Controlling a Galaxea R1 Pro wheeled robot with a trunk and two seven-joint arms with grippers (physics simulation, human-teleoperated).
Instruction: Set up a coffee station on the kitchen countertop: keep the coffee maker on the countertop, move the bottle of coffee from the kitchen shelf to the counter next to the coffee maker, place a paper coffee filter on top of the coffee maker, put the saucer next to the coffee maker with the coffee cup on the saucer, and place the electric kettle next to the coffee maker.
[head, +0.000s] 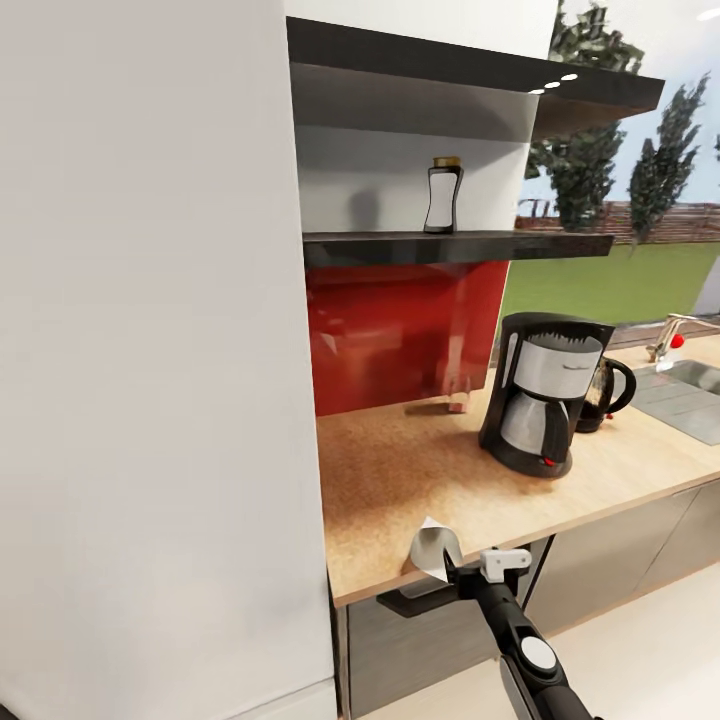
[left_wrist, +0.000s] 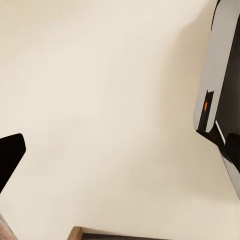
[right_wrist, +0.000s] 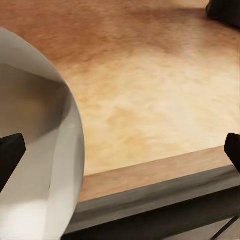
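The black coffee maker (head: 543, 402) stands on the wooden countertop (head: 400, 480), with the dark electric kettle (head: 607, 392) just to the right of it. Above, the bottle of coffee (head: 442, 195) stands upright on the dark shelf (head: 450, 246). A white paper coffee filter (head: 435, 548) sits at the counter's front edge. My right gripper (head: 452, 572) is open right at it; in the right wrist view the filter (right_wrist: 35, 150) fills one side between the wide-apart fingertips (right_wrist: 10, 156). My left gripper (left_wrist: 120, 150) hangs open over the cream floor.
A tall white cabinet (head: 150, 350) closes off the counter's left end. The red backsplash (head: 400, 335) has a small brownish object (head: 458, 402) at its foot. A sink (head: 690, 388) and faucet (head: 668, 338) lie at the right. Dark drawers (head: 600, 560) sit under the counter.
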